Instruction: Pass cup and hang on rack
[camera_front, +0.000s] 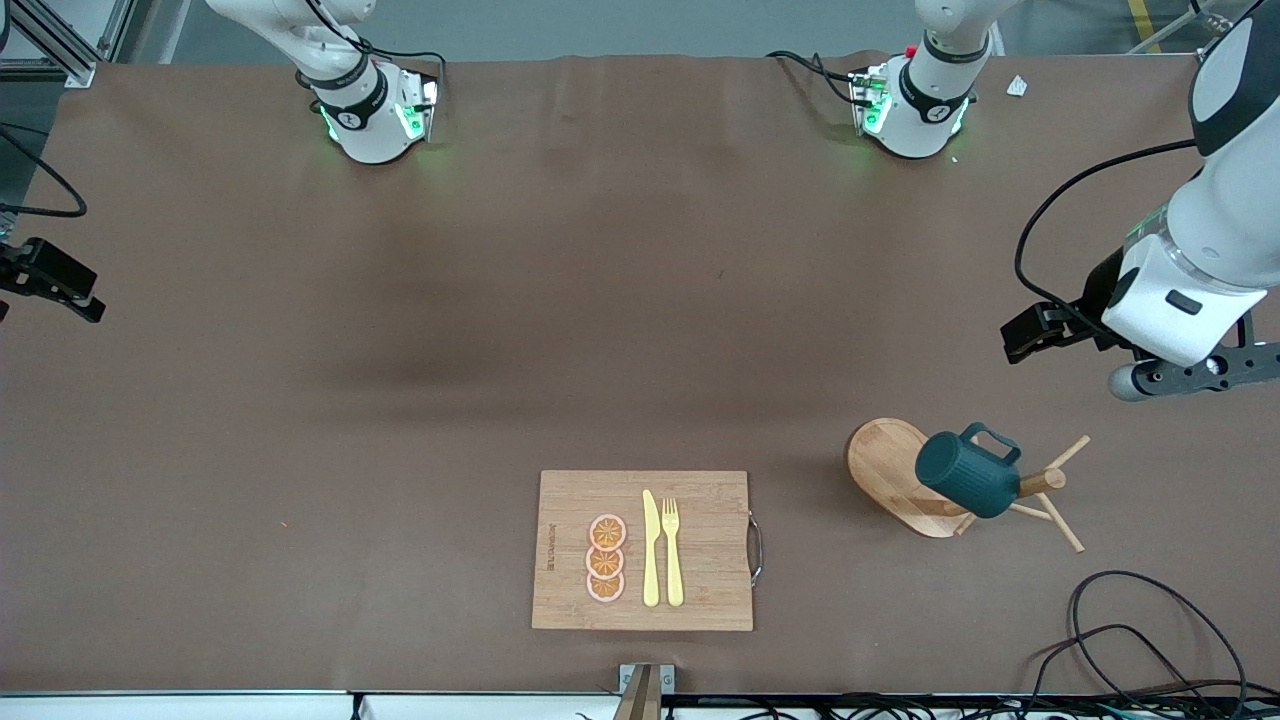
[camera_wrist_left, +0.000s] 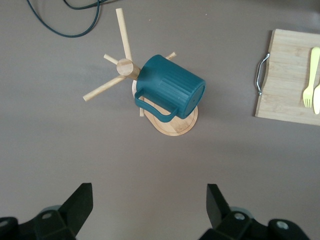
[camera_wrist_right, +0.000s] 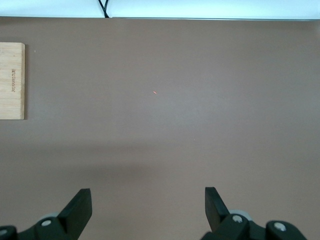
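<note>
The cup (camera_front: 968, 475) hangs on the rack (camera_front: 890, 470), hiding most of its post. The left gripper (camera_wrist_left: 147, 205) hovers over bare bench (camera_front: 400, 400) near the rack, fingers apart, empty. The right gripper (camera_wrist_right: 147, 205), cut off at the front view's edge, is likewise spread and empty.

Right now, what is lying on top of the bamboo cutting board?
On the cutting board lie three orange slices in a row, a yellow knife and a yellow fork, side by side. What is under them is covered.

A brown-covered table (camera_front: 400, 330) fills the scene, with grey floor (camera_front: 600, 25) at 12 o'clock and black cables (camera_front: 1140, 640) at 5 o'clock.
</note>
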